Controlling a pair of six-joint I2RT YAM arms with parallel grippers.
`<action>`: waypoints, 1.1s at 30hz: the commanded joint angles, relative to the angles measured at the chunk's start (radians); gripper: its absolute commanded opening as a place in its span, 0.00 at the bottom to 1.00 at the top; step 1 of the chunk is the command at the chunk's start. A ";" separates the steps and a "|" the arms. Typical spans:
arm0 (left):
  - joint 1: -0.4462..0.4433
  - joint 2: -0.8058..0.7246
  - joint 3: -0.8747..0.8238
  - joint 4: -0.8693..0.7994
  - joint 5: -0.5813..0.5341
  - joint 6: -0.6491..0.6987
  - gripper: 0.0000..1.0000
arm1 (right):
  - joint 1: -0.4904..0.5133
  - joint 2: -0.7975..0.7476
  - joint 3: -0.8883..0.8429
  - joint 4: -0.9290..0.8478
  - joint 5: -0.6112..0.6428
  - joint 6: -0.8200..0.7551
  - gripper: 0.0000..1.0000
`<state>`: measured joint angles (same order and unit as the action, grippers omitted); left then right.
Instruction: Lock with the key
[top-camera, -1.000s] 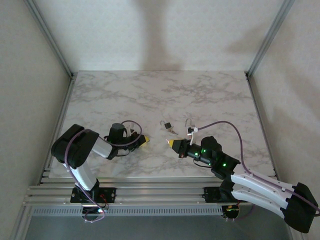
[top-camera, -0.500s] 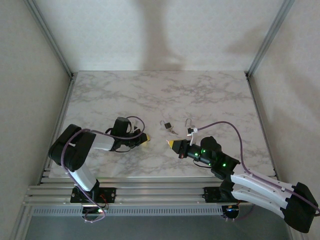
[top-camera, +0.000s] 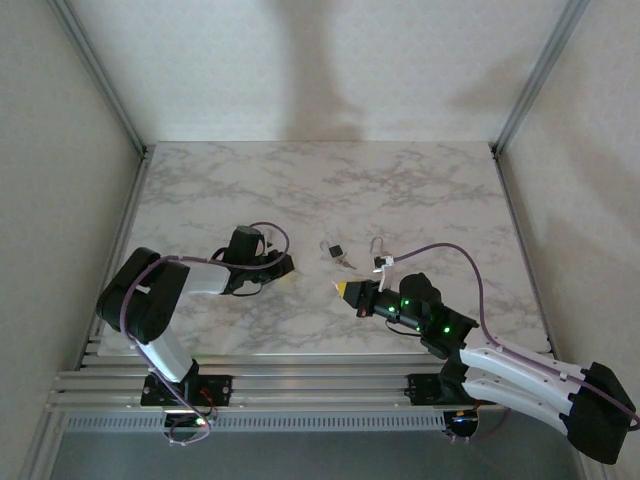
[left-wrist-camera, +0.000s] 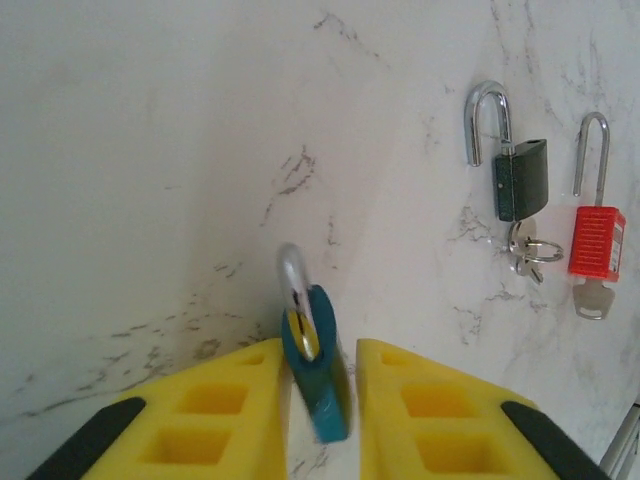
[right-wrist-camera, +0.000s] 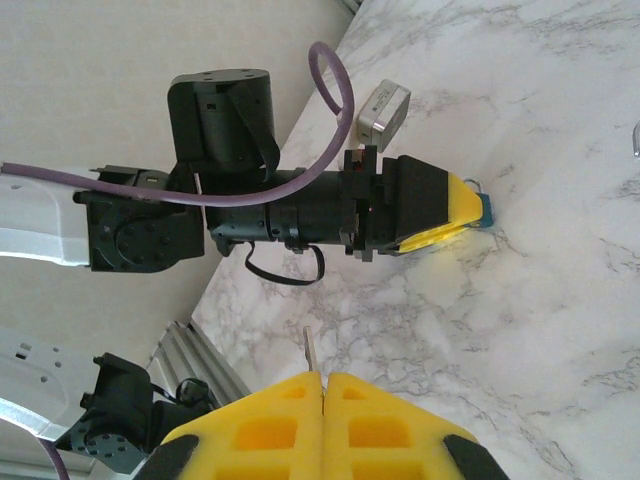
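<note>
A teal padlock (left-wrist-camera: 322, 388) with a silver shackle stands on edge on the marble table (top-camera: 300, 190), between the yellow fingers (left-wrist-camera: 210, 410) of my left gripper (left-wrist-camera: 317, 352). The jaws stand slightly apart; the lock leans against the left finger with a gap on its right. In the top view the left gripper (top-camera: 283, 266) lies low at centre left. My right gripper (right-wrist-camera: 323, 378) is shut on a thin silver key (right-wrist-camera: 309, 352), whose blade sticks out past the fingertips and points toward the left gripper (right-wrist-camera: 450, 212) and the teal padlock (right-wrist-camera: 485, 210). The right gripper (top-camera: 343, 288) sits just right of the left one.
A dark green padlock (left-wrist-camera: 520, 178) with a key ring (left-wrist-camera: 526, 248) and a red padlock (left-wrist-camera: 596, 240) with a long shackle lie on the table beyond the left gripper. In the top view they sit mid-table (top-camera: 336, 251) (top-camera: 380, 262). A purple cable (top-camera: 450, 252) loops over the right arm.
The left gripper has shifted slightly away from the near edge and its jaws have parted from the teal padlock. The right gripper with the key has stayed put.
</note>
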<state>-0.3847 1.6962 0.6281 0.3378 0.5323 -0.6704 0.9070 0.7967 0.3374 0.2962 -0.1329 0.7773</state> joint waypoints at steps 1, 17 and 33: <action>0.020 0.034 -0.028 -0.172 -0.171 0.046 0.28 | 0.007 -0.002 -0.013 0.033 -0.010 0.009 0.00; 0.020 -0.131 -0.036 -0.274 -0.245 0.039 0.71 | 0.008 -0.005 -0.014 0.015 0.004 0.018 0.00; -0.043 -0.581 -0.012 -0.433 -0.494 0.011 1.00 | 0.008 0.207 0.087 0.016 0.047 -0.011 0.00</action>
<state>-0.4118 1.1873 0.6067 -0.0383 0.1471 -0.6594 0.9077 0.9646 0.3790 0.2855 -0.0975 0.7788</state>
